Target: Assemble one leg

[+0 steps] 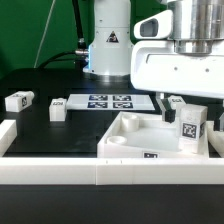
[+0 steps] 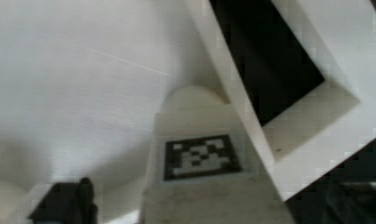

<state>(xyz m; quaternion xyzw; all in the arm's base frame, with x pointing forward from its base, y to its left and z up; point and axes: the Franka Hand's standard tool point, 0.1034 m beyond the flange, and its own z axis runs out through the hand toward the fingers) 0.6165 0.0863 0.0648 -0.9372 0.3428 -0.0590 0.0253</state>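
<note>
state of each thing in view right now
tool: down in the tray-like part, open at a leg
held leg: upright, tag showing
tray-like part: flat on table
two loose legs: lying on table, apart
marker board: flat on table

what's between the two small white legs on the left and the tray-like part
In the exterior view, between the two legs and the tray lies bare black table; the marker board sits farther back, not between them.

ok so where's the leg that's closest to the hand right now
In the exterior view it is on the right, the leg standing inside the white tray-like part near its front right corner, directly under the hand.
</note>
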